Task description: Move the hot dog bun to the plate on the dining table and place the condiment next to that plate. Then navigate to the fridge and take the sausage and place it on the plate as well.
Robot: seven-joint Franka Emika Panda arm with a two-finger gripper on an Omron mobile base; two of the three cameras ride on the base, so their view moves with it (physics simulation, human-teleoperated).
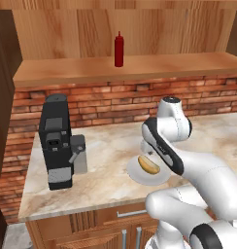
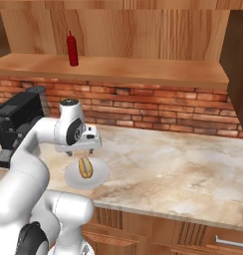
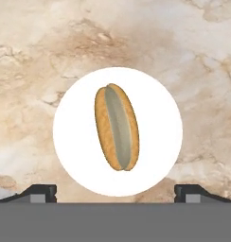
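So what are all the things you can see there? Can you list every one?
Golden-tan hot dog bun: one, tan with a paler split, lying on the white plate.
Plain white round plate: one, white, on the marbled counter, under the bun.
Slim dark red squeeze bottle: one, dark red, upright on the wooden shelf.
Black coffee machine: one, black and grey, at the counter's left end.
Beige marbled stone counter: one, beige-brown, in front of the brick wall.
Red brick wall: one, red-brown, between counter and shelf.
Wooden shelf: one, light brown, above the bricks.
Robot hand: one, dark tips, open, hovering above the bun.
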